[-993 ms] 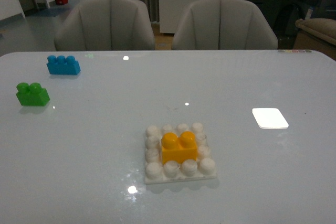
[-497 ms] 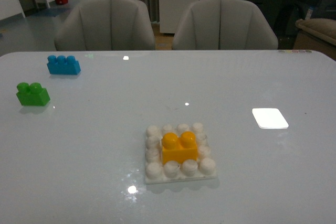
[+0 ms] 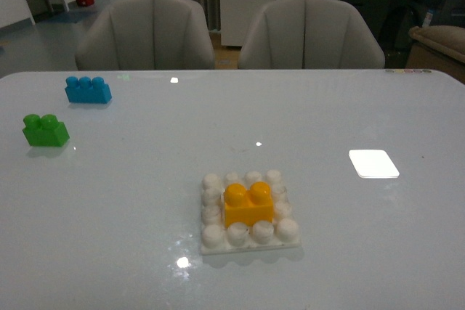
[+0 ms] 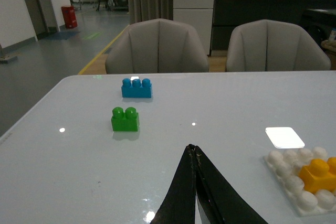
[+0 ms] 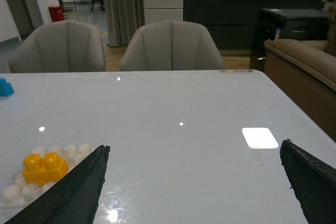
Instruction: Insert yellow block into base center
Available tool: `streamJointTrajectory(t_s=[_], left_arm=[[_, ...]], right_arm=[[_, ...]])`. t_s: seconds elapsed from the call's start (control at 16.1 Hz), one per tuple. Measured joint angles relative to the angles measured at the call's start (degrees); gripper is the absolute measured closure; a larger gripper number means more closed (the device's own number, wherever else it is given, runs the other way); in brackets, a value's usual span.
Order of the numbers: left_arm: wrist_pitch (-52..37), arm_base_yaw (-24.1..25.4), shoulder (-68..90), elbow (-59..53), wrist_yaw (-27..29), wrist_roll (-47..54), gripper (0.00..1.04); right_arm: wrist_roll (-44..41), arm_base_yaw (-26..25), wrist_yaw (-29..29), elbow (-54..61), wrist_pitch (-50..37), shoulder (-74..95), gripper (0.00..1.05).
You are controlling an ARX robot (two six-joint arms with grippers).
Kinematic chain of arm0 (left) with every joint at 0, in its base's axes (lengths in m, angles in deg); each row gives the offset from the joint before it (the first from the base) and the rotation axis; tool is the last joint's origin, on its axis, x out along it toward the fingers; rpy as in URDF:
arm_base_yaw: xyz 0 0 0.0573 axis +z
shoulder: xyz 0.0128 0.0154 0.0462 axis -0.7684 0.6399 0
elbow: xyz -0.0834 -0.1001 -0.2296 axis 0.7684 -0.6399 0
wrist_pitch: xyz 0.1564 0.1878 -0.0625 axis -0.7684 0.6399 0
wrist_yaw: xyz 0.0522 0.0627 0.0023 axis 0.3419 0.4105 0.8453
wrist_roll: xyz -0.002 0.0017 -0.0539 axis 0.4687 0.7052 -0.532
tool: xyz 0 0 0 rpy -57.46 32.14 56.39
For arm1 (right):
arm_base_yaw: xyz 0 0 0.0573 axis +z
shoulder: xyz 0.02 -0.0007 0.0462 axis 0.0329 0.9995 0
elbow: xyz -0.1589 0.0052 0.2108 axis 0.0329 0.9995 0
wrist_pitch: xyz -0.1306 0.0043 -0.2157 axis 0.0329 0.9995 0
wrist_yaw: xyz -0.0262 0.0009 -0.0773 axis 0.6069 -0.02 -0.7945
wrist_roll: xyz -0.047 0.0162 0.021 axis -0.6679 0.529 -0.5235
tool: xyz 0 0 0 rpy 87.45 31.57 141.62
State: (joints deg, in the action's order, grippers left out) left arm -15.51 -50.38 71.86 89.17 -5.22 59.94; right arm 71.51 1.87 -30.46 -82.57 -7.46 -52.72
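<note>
The yellow block (image 3: pixel 248 204) sits seated among the studs in the middle of the white base (image 3: pixel 249 245), near the table's front. It also shows in the left wrist view as the yellow block (image 4: pixel 318 174) on the base (image 4: pixel 291 182), and in the right wrist view as the yellow block (image 5: pixel 44 168) on the base (image 5: pixel 13 192). My left gripper (image 4: pixel 192 149) is shut with nothing in it, apart from the base. My right gripper (image 5: pixel 194 148) is open and empty, over bare table beside the base. Neither gripper shows in the front view.
A green brick (image 3: pixel 45 130) and a blue brick (image 3: pixel 88 89) stand at the far left of the table. A flat bright white rectangle (image 3: pixel 373 163) lies to the right of the base. Two grey chairs (image 3: pixel 145 32) stand behind the far edge.
</note>
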Motion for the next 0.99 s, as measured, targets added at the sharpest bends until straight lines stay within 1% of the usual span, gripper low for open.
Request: streamJointTrajectory(t_s=[0.12, 0.25, 0.31, 0.37, 0.68, 0.87, 0.93, 0.99], left_arm=[[1.4, 0.0, -1.6, 0.0, 0.0, 0.0, 1.03], [12.1, 0.0, -9.1, 0.0, -0.1, 0.0, 1.03], [10.6, 0.0, -10.9, 0.3, 0.1, 0.0, 1.03], [11.7, 0.0, -10.9, 0.0, 0.0, 0.0, 1.03], [11.5, 0.1, -10.9, 0.0, 0.0, 0.0, 1.03], [11.5, 0.1, -10.9, 0.0, 0.0, 0.0, 0.76], [11.5, 0.1, -10.9, 0.0, 0.0, 0.0, 0.65], [11.5, 0.1, -10.9, 0.0, 0.0, 0.0, 0.57]], right_arm=[[0.0, 0.0, 0.0, 0.0, 0.0, 0.0, 0.06], [0.0, 0.0, 0.0, 0.0, 0.0, 0.0, 0.06], [0.0, 0.0, 0.0, 0.0, 0.0, 0.0, 0.06], [0.0, 0.0, 0.0, 0.0, -0.1, 0.0, 0.06], [0.0, 0.0, 0.0, 0.0, 0.0, 0.0, 0.06], [0.0, 0.0, 0.0, 0.0, 0.0, 0.0, 0.06], [0.0, 0.0, 0.0, 0.0, 0.0, 0.0, 0.06], [0.0, 0.0, 0.0, 0.0, 0.0, 0.0, 0.06]])
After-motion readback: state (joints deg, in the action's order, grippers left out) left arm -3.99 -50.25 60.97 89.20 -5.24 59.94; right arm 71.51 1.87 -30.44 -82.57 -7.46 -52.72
